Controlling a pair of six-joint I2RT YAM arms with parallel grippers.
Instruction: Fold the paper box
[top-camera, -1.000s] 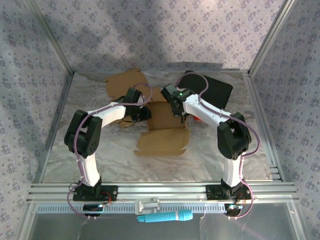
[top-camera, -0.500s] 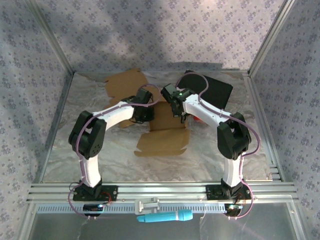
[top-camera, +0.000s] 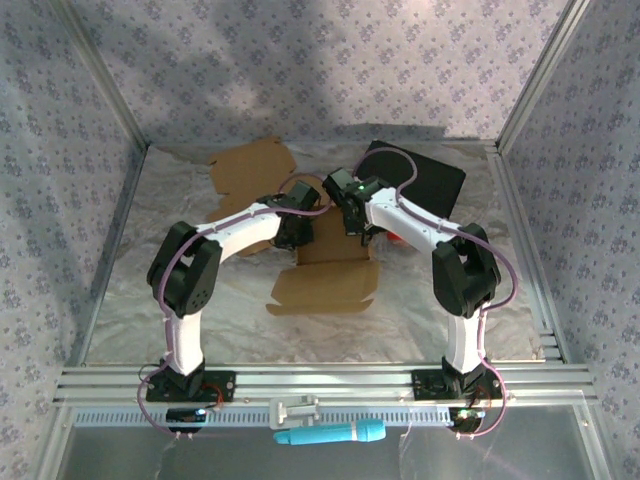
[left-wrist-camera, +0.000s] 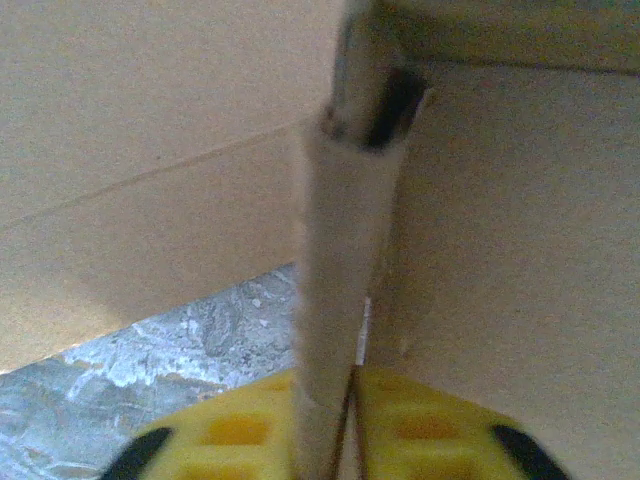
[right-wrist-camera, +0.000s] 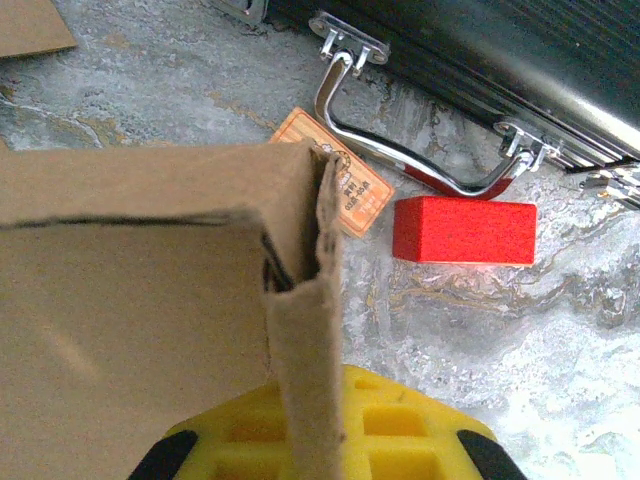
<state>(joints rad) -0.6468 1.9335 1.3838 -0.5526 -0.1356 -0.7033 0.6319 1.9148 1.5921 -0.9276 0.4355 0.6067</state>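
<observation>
At the middle of the counter (top-camera: 200, 320), the paper box (top-camera: 325, 280) lies half-folded, the left pincer (left-wrist-camera: 328, 420) clamped on its far-left wall and the right pincer (right-wrist-camera: 308, 430) clamped on its far-right wall.

Even overhead light; my worktop (top-camera: 320, 335) glares softly. My left wrist view is blurred close up, perhaps from nearness.

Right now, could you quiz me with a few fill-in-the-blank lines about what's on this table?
The block by the case is ___.
The right tool grips a flap of the ___ box.
The tag between box and block is ___.
Missing words: red; brown; orange.
</observation>
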